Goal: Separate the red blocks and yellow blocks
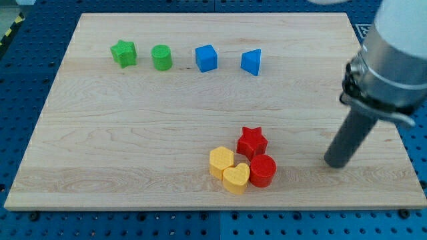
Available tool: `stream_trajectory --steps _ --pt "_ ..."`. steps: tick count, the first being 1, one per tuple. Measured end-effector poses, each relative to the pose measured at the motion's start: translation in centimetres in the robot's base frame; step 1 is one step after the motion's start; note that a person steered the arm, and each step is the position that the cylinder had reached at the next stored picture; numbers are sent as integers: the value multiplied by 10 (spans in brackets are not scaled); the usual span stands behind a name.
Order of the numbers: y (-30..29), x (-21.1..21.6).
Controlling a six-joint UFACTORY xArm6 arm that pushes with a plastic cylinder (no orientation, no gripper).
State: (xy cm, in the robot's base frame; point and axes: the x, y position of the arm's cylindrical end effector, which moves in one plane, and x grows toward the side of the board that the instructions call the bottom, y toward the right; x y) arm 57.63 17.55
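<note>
A red star block [252,141] and a red cylinder [263,171] sit in a tight cluster with a yellow hexagon-like block [221,161] and a yellow heart block [236,179] near the view's bottom middle. The reds are on the cluster's right, the yellows on its left, all touching or nearly so. My tip [335,163] rests on the board to the right of the cluster, about a hundred pixels from the red cylinder, touching no block.
A green star [123,53], a green cylinder [161,57], a blue cube [206,58] and a blue wedge-like block [251,61] stand in a row near the view's top. The wooden board [133,147] lies on a blue perforated table.
</note>
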Motion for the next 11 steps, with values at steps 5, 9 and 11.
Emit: stream_trajectory --steps 5,9,11 --pt "-106 34" --pt "-161 34" --pt "-176 34"
